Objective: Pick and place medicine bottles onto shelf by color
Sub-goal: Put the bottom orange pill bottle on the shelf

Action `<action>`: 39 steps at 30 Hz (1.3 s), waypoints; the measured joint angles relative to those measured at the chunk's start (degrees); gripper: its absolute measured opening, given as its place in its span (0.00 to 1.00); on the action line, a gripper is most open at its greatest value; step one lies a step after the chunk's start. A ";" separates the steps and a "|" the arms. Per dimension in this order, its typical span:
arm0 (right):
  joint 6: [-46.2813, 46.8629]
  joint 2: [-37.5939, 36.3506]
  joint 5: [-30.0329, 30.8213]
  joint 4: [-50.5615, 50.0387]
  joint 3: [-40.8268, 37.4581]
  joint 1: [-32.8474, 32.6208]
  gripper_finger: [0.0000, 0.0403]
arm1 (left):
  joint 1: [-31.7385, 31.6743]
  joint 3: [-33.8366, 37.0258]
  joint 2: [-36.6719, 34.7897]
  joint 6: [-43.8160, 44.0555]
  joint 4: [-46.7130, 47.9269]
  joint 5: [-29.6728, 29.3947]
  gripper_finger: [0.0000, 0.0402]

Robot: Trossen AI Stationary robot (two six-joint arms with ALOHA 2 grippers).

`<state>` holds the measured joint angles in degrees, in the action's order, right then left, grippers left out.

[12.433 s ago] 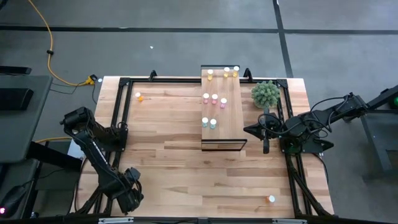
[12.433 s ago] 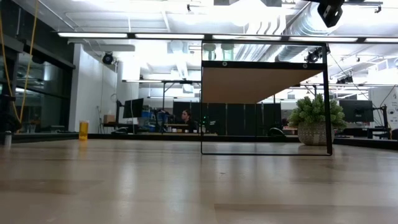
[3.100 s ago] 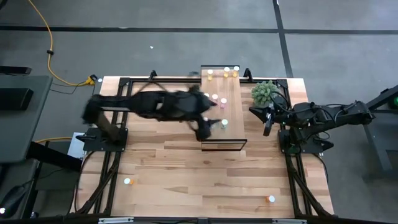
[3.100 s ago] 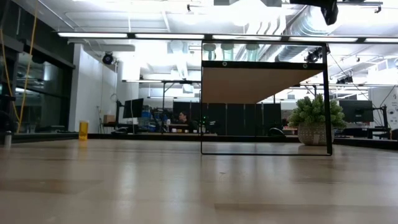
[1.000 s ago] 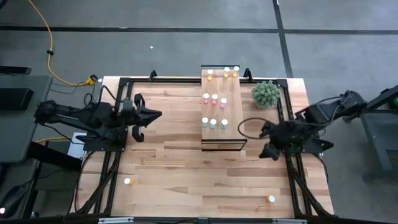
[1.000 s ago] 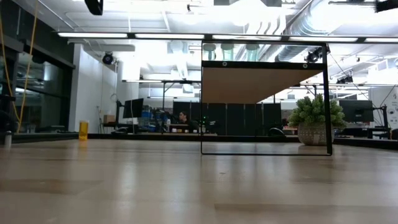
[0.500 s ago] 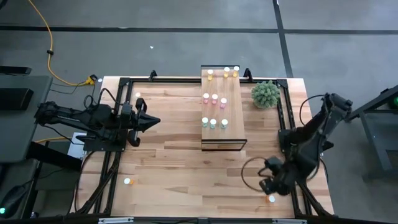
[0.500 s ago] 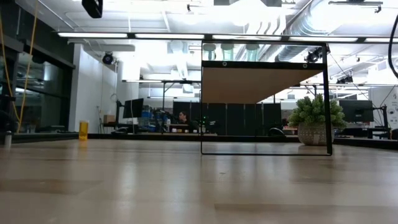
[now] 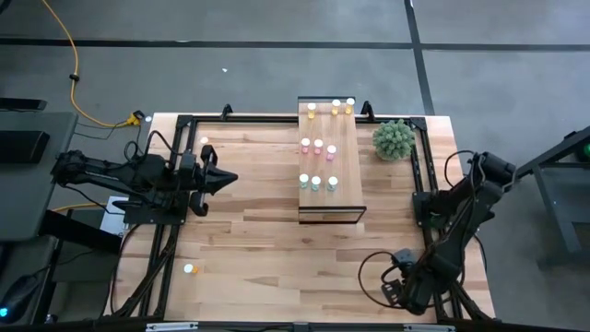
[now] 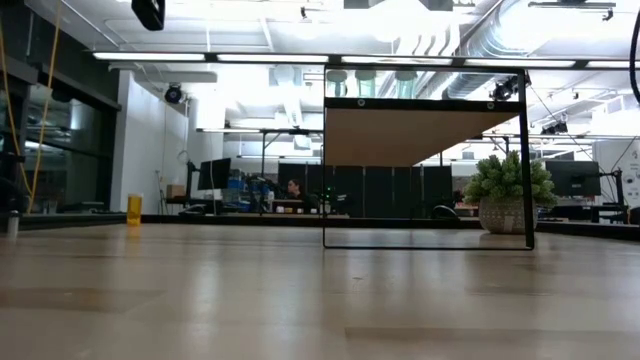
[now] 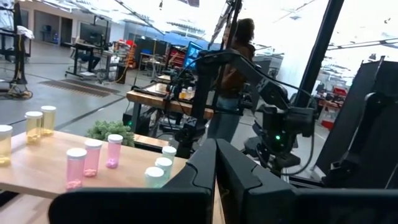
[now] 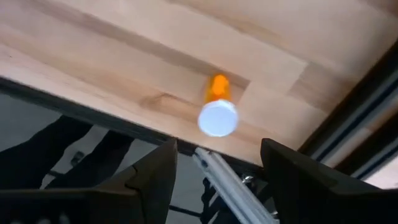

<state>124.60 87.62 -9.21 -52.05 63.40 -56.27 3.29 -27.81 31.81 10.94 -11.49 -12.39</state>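
Note:
The shelf (image 9: 329,166) stands at the table's far middle and carries three yellow bottles (image 9: 336,106), three pink bottles (image 9: 318,146) and three blue-green bottles (image 9: 316,183), all upright. My right gripper (image 12: 217,180) is open above an upright orange bottle (image 12: 217,109) at the table's near right corner. Its fingers stand off to either side of the bottle without touching it. In the high view the right gripper (image 9: 402,291) hides this bottle. My left gripper (image 9: 221,178) is shut and empty at the table's left, pointing at the shelf (image 11: 37,165).
Another bottle (image 9: 191,269) stands on the table near the left front, and one (image 9: 203,141) stands at the far left. A potted plant (image 9: 394,139) sits right of the shelf. The table's dark frame rail (image 12: 348,134) runs close beside the orange bottle.
My right gripper has swung from beside the shelf toward the table's near edge, and now hangs over the orange bottle at the near right corner. A third blue-green bottle now stands on the shelf.

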 joint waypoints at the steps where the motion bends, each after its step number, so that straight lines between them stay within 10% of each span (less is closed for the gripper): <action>1: -0.01 0.57 -0.10 0.95 0.00 0.00 0.55 | 0.00 0.00 0.02 0.00 0.02 -0.16 0.00; 39: -1.20 9.98 -2.55 3.89 -0.98 0.09 0.42 | 0.00 -0.02 0.04 0.00 0.07 -1.94 0.00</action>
<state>123.39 97.60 -11.76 -48.16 62.41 -56.18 3.29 -27.83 31.86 10.94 -11.42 -14.33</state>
